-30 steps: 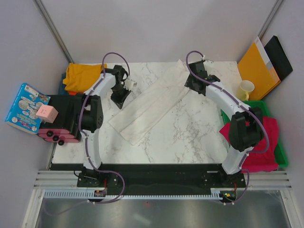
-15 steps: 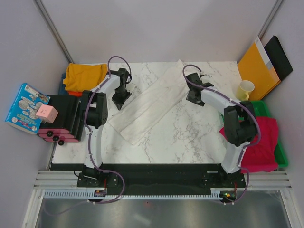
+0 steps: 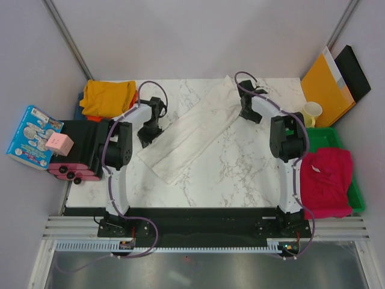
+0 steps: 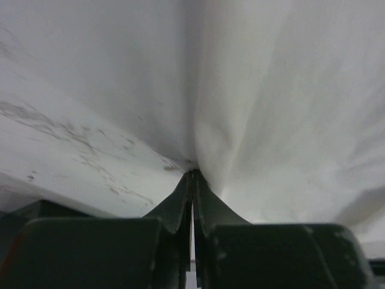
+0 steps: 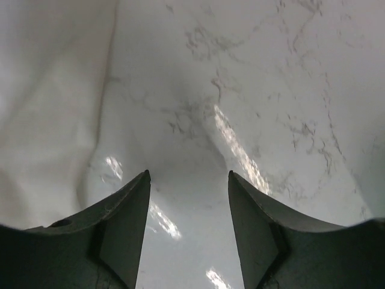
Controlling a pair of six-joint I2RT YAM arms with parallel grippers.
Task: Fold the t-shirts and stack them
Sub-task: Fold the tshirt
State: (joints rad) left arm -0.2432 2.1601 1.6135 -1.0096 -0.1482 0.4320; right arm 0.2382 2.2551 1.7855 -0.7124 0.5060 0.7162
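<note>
The white t-shirt (image 3: 192,129) lies as a long folded strip, running diagonally across the marble table. My left gripper (image 3: 147,137) is at the strip's left edge. In the left wrist view it (image 4: 194,173) is shut, its tips pinching the white cloth (image 4: 277,102), which bunches up from them. My right gripper (image 3: 246,112) is by the strip's far right end. It (image 5: 188,174) is open over bare marble, with cloth (image 5: 48,108) to its left. The mustard yellow shirt (image 3: 108,96) is bunched at the far left corner. The crimson-pink shirt (image 3: 325,180) lies on the green tray (image 3: 355,191).
An orange-yellow envelope (image 3: 325,84) and a black folder (image 3: 355,71) lean at the back right, with a pale cup (image 3: 311,111) beside them. A colourful box (image 3: 33,135), a pink cube (image 3: 59,142) and a black-and-pink stand (image 3: 81,158) sit off the table's left edge.
My left gripper has moved nearer, onto the strip's left edge. My right arm's elbow has swung left, uncovering the crimson-pink shirt. The white strip has not shifted.
</note>
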